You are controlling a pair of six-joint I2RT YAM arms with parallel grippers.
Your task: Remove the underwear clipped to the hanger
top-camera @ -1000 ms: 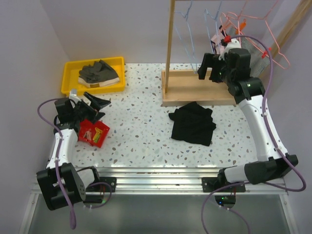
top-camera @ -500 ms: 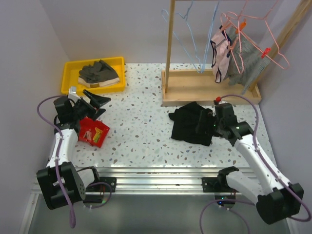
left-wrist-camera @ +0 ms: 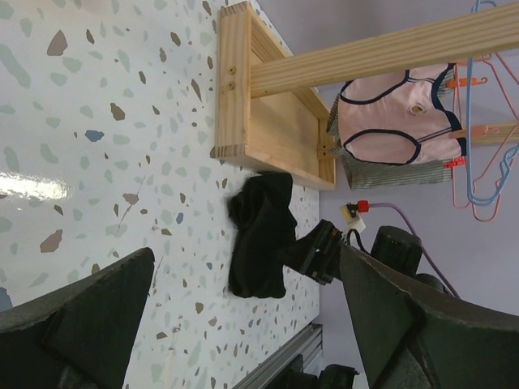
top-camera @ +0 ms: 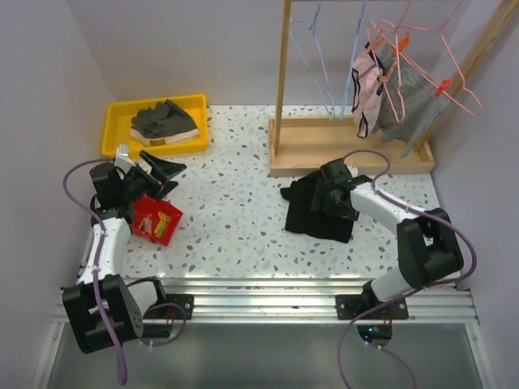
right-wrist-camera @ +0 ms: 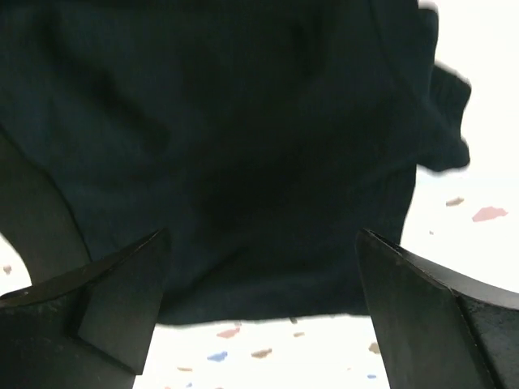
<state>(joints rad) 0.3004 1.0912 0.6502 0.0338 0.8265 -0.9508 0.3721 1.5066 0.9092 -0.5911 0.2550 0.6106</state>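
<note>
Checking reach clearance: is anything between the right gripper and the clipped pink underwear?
Nothing visible blocks it. The right gripper hangs low over the black garment; only the rack's wooden base lies between, beneath the pink underwear.

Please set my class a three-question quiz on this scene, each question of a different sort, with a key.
1. True or false: the pink underwear hangs on the rack.
2. The jaws of the right end effector are: A open; B shut on cloth; C out of view.
3. What colour is the garment lying under the right end effector?
Key: 1 true; 2 A; 3 black.
</note>
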